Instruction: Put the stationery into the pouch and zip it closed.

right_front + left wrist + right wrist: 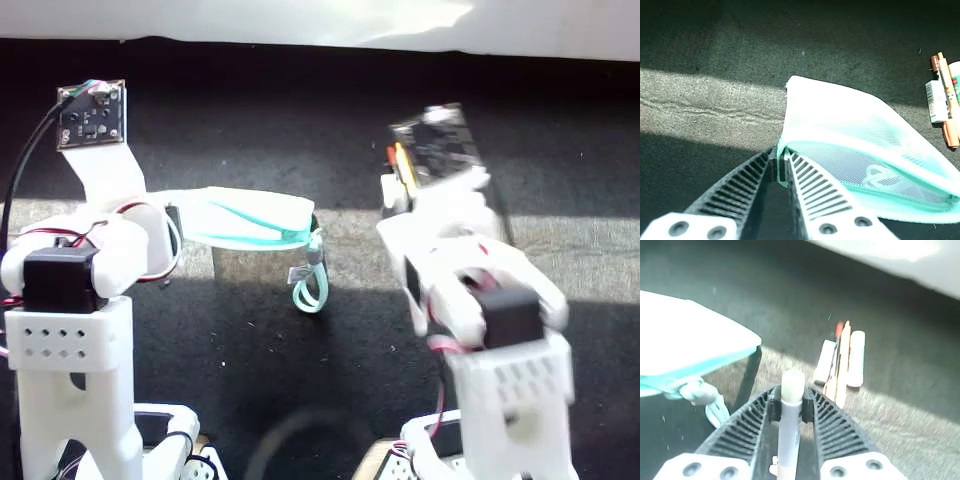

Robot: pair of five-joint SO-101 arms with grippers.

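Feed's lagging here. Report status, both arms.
Left gripper shut on pouch edge. Right gripper shut on white stick. Other stationery on mat. No obstruction seen.

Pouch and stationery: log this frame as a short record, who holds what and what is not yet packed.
left pincer: shut on an edge of the pouch, holding it raised
right pincer: shut on a pen, near the pouch
pouch mouth: seems open, not zipped
not yet packed: loose items lying side by side on the table
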